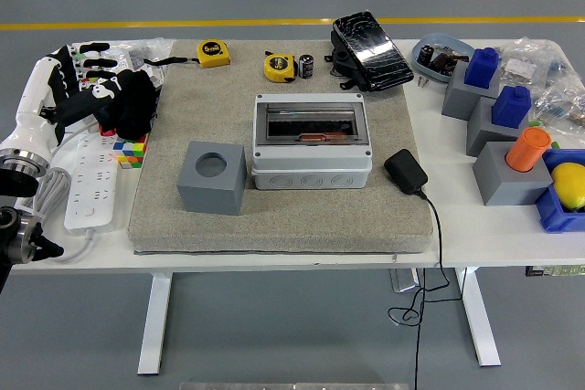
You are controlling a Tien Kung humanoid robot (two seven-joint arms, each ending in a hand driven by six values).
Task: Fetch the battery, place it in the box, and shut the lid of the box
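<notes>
Battery (306, 66) stands at the mat's far edge, well apart from the left hand (119, 102), whose fingers curl holding nothing.

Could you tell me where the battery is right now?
In the head view, the battery stands at the mat's far edge, just right of a yellow tape measure.

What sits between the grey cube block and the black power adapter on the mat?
In the head view, the grey lidded box lies between the cube block and the adapter.
</notes>
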